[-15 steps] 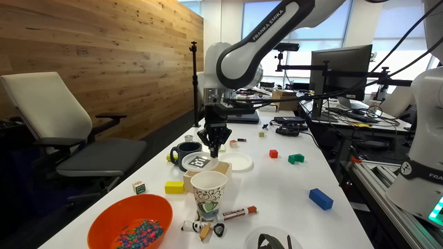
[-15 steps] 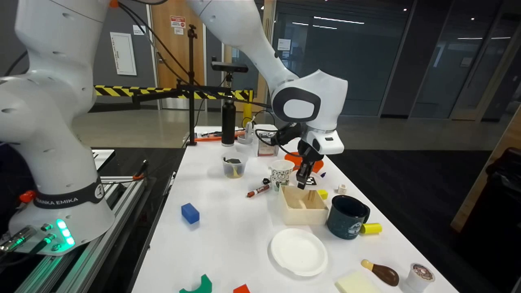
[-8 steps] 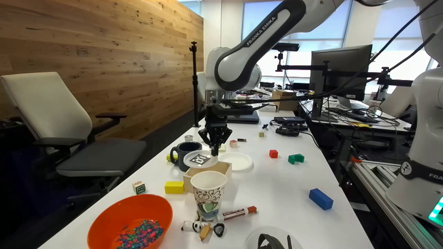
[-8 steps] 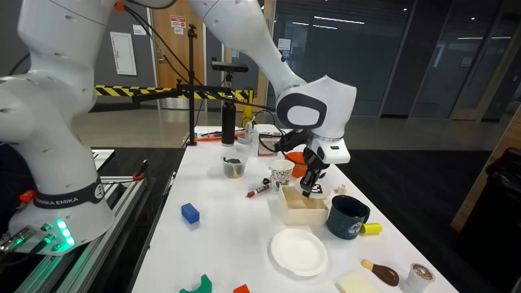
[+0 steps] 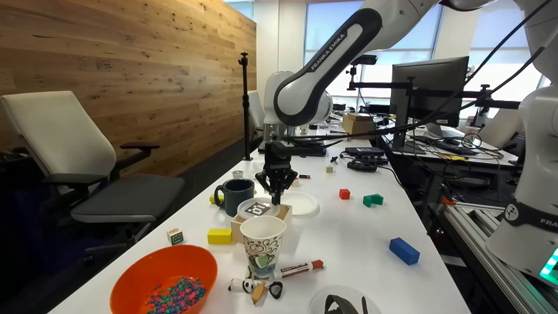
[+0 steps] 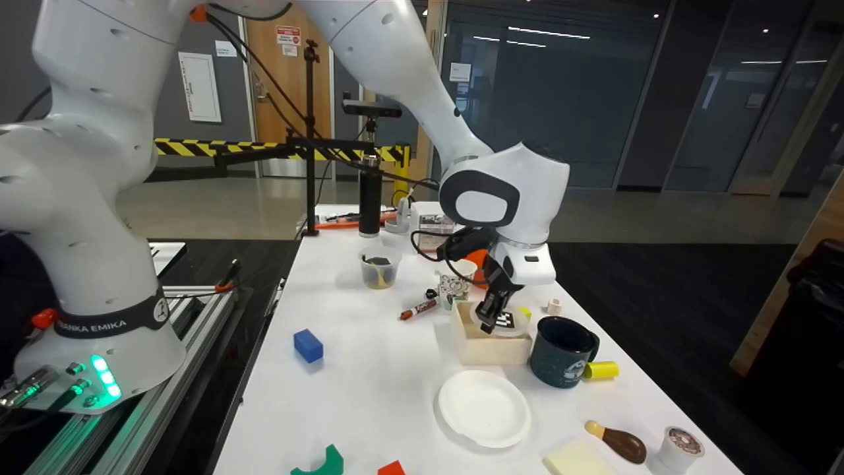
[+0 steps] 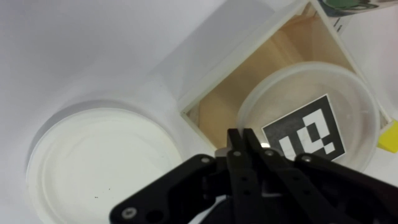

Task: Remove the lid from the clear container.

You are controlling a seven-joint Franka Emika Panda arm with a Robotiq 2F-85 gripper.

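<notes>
A round translucent lid (image 5: 244, 208) with a black-and-white square marker is in my gripper (image 5: 276, 201). In the wrist view the lid (image 7: 351, 96) has its rim pinched between the fingertips of the shut gripper (image 7: 241, 132). In an exterior view the lid (image 6: 521, 323) is over the light wooden box (image 6: 494, 351); I cannot tell whether it touches the box. The clear container (image 6: 379, 272) stands uncovered farther along the table, with dark and yellow things inside. Its rim (image 5: 314, 302) shows at the bottom of an exterior view.
A white plate (image 6: 484, 409) lies beside the wooden box. A dark mug (image 6: 560, 353) and a paper cup (image 5: 262, 244) stand close to the box. A marker pen (image 5: 301, 269), a yellow block (image 5: 219, 236), an orange bowl (image 5: 165, 266) and a blue block (image 5: 404, 250) are also on the table.
My gripper has moved lower and over the wooden box, carrying the lid with it. The lid stays pinched throughout. The clear container has not moved.
</notes>
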